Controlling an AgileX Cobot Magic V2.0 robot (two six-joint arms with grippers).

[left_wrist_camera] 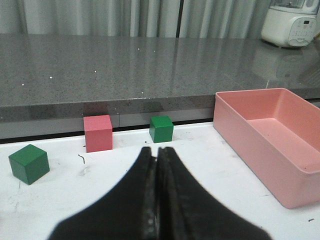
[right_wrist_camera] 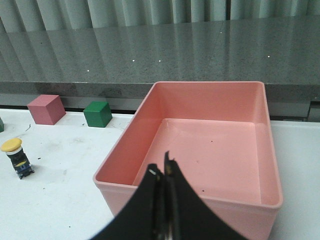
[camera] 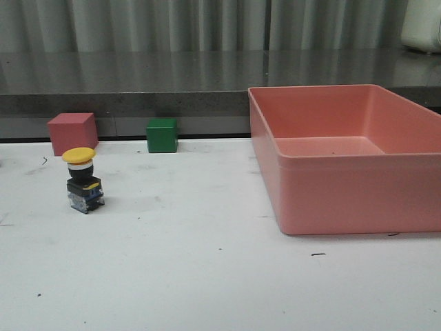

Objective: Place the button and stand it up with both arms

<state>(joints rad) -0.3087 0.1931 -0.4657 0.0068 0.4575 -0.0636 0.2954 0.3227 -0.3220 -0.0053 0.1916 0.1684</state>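
You're looking at a robot test bench set up indoors, more lab than home.

Your work surface is a scuffed white table (camera: 207,276) pushed against a long grey speckled stone counter (left_wrist_camera: 125,65), with pale pleated curtains (camera: 172,24) closing off the back. Simple practice props sit on it: a pink cube (camera: 72,132), a green cube (camera: 162,135) and a salmon plastic bin (camera: 331,200). A white countertop appliance (left_wrist_camera: 291,22) stands at the counter's far end.
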